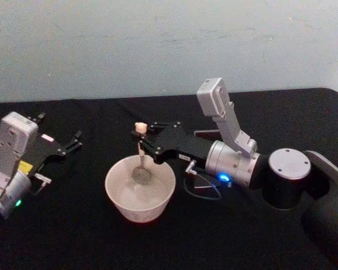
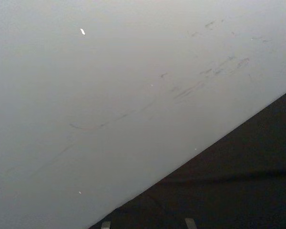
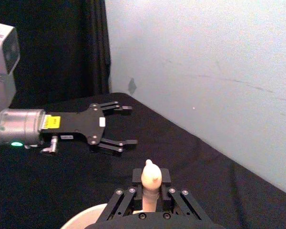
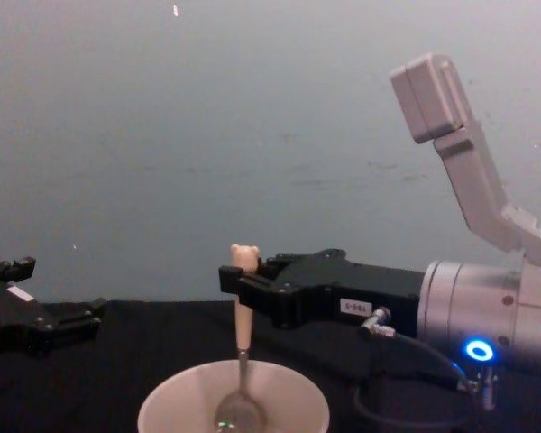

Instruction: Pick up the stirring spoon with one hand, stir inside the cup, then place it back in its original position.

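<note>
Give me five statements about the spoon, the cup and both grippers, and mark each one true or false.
1. The right gripper is shut on the handle of the spoon. True.
2. The spoon lies flat on the table. False: it stands nearly upright, held above the table.
3. The spoon's bowl is down inside the cup. True.
4. The left gripper is clamped on the cup's rim. False: it is open and apart from the cup, off to the cup's left.
5. The cup stands upright on the black table. True.
</note>
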Tool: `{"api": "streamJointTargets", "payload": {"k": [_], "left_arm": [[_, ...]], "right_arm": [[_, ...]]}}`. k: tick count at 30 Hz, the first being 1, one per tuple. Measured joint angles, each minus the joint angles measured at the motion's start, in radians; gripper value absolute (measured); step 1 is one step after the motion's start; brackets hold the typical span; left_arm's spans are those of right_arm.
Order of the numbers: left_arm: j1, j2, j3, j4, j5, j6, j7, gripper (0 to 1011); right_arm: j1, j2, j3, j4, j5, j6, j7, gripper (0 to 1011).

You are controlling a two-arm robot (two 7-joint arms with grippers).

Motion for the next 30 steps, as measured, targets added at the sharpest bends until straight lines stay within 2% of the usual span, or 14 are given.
{"api": "streamJointTargets", "payload": {"k": [6, 12, 22, 26, 30], "left_arm": [[0.000, 0.000, 0.000, 0.000, 0.000, 0.000, 0.000, 1001], [0.000, 0.000, 0.000, 0.000, 0.000, 0.000, 0.000, 1001], [0.000, 0.000, 0.000, 0.000, 0.000, 0.000, 0.000, 1001], [0.000, 0.000, 0.000, 0.000, 0.000, 0.000, 0.000, 1001], [0.000, 0.000, 0.000, 0.000, 0.000, 0.000, 0.000, 1001]], "right_arm": [[-0.003, 0.003, 0.016, 0.003, -0.014, -0.003, -0.004, 214], [-0.022, 0.030, 0.035, -0.027, -0.014, -0.002, 0.016, 214], [-0.102, 0.118, 0.044, -0.170, 0.041, 0.040, 0.084, 214], [-0.124, 0.142, 0.035, -0.212, 0.062, 0.050, 0.104, 214], [-0.130, 0.148, 0.021, -0.233, 0.074, 0.054, 0.112, 214]]}}
